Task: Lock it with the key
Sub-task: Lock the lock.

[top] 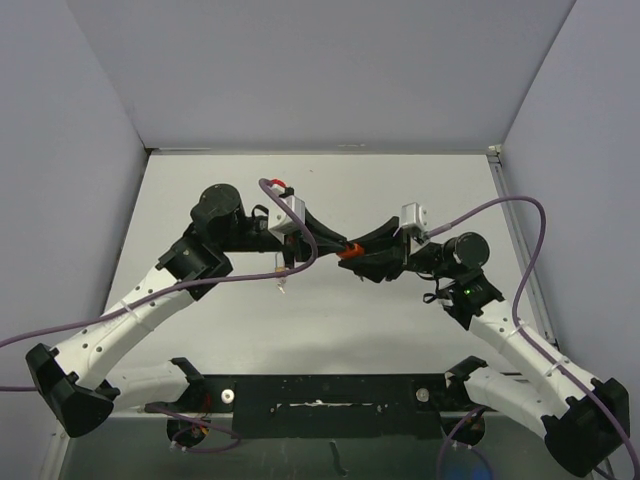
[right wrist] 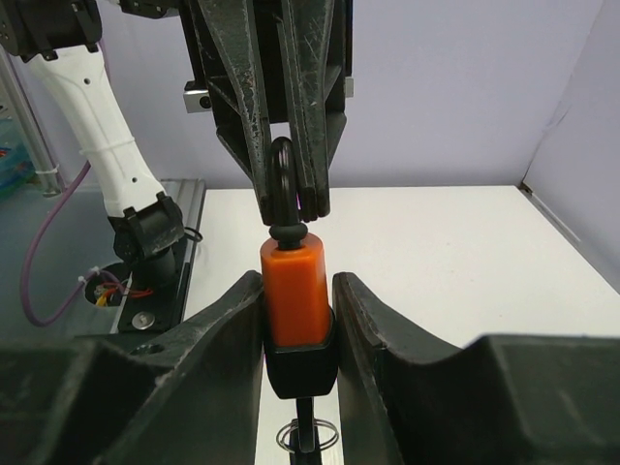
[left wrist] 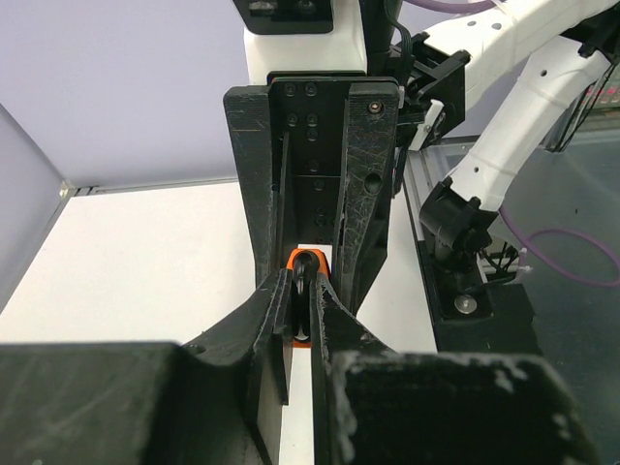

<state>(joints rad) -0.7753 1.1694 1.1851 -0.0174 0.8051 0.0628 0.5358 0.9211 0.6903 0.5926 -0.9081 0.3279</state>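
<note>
An orange lock [right wrist: 294, 286] with a black base [right wrist: 301, 366] is held above the table between the two arms [top: 349, 251]. My right gripper [right wrist: 296, 300] is shut on its sides. A black shackle sticks out of the lock's far end, and my left gripper [left wrist: 306, 286] is shut on it; the shackle shows between the left fingers, with the orange lock [left wrist: 294, 259] just behind. In the top view the left gripper [top: 333, 240] and right gripper [top: 366, 256] meet tip to tip. A wire ring [right wrist: 306, 438] hangs under the lock.
The white table [top: 400, 190] is walled by grey panels on three sides. A small metal piece [top: 283, 284] lies on the table below the left wrist. Purple cables [top: 525, 260] loop from both arms. A black base rail [top: 330, 395] runs along the near edge.
</note>
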